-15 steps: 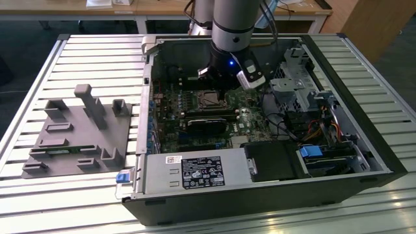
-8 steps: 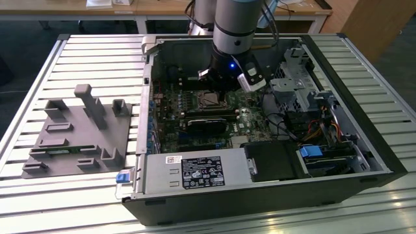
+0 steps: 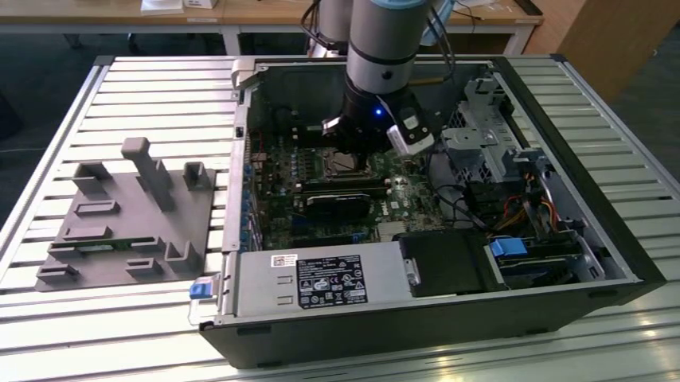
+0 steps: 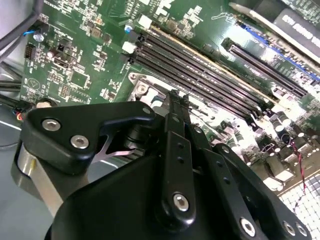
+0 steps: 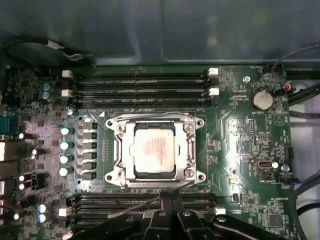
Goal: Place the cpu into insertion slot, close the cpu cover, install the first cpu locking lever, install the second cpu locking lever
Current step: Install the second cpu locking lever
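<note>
Silver cover lies over the cpu, just ahead of the clenched, empty tool; a skewed descent could scrape it.

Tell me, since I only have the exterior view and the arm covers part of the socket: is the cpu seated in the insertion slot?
Observer: Yes. In the first wrist view the cpu lies flat in the insertion slot, pale face up.
Operator: And the cpu cover?
Observer: The cpu cover lies down around the chip, its cut-out framing it.
Operator: Where is the gripper?
Observer: The gripper is over the memory slots beside the socket, clear of the chip.
</note>
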Robot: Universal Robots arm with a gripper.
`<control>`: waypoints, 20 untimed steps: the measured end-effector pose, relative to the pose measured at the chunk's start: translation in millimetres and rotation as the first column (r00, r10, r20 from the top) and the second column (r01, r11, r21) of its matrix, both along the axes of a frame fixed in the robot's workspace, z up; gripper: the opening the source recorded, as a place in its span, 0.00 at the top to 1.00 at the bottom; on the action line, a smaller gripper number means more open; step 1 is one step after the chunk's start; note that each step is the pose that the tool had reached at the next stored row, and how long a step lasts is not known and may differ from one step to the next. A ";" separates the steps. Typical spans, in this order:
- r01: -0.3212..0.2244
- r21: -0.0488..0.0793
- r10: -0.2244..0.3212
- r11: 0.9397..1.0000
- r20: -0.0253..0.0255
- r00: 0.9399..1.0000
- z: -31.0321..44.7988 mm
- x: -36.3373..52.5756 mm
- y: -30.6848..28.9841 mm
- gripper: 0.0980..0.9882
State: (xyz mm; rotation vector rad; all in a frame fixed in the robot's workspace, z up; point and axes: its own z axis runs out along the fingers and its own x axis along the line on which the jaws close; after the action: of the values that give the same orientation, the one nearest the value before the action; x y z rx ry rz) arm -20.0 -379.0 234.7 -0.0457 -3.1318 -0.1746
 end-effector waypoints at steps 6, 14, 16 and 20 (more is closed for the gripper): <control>0.000 0.000 0.000 1.000 0.000 1.000 -0.5 -6.4 -1.0 0.99; 0.000 0.000 0.000 1.000 0.000 1.000 -0.7 -15.3 -2.8 0.99; 0.000 0.000 0.000 1.000 0.000 1.000 -0.7 -17.1 -2.8 0.99; 0.000 0.000 0.000 1.000 0.000 1.000 -1.1 -19.6 -2.9 0.99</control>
State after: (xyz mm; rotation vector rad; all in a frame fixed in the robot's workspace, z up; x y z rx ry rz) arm -39.6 -381.8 233.6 -0.0456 -3.1316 -0.1754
